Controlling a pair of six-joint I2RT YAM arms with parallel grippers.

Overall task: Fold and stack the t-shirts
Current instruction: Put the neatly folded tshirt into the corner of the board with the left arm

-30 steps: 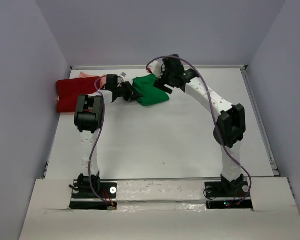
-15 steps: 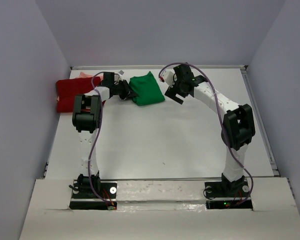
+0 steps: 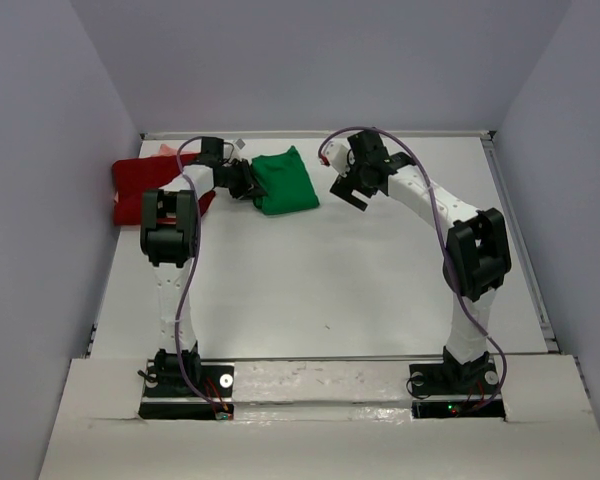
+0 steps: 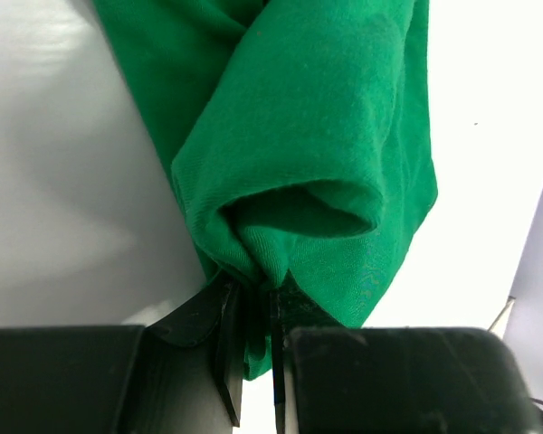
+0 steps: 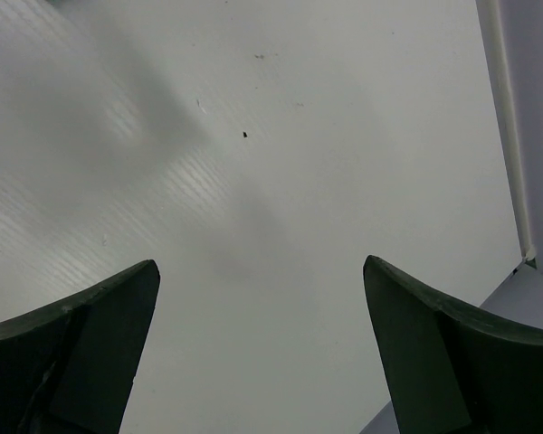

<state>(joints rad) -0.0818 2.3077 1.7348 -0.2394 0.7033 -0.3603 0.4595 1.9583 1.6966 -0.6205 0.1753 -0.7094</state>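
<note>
A folded bright green t-shirt (image 3: 285, 182) lies at the back of the table (image 3: 310, 280). My left gripper (image 3: 242, 183) is shut on its left edge. In the left wrist view the green t-shirt (image 4: 317, 136) bunches into a fold pinched between the black fingers of that gripper (image 4: 251, 294). The dark red t-shirt (image 3: 138, 186) lies folded at the far left, with a strip of the pale pink t-shirt (image 3: 166, 150) showing behind it. My right gripper (image 3: 348, 190) hovers open just right of the green shirt. The right gripper (image 5: 261, 271) has only bare table between its fingers.
White walls close in the table's back edge (image 3: 320, 133) and both sides. A raised rail (image 3: 520, 240) runs along the right side and shows again as the rail (image 5: 507, 136) in the right wrist view. The arm bases (image 3: 190, 380) stand at the near edge.
The left gripper has dragged the green t-shirt leftward toward the red one. The right gripper has drawn back to the right, away from the green shirt, and stayed open.
</note>
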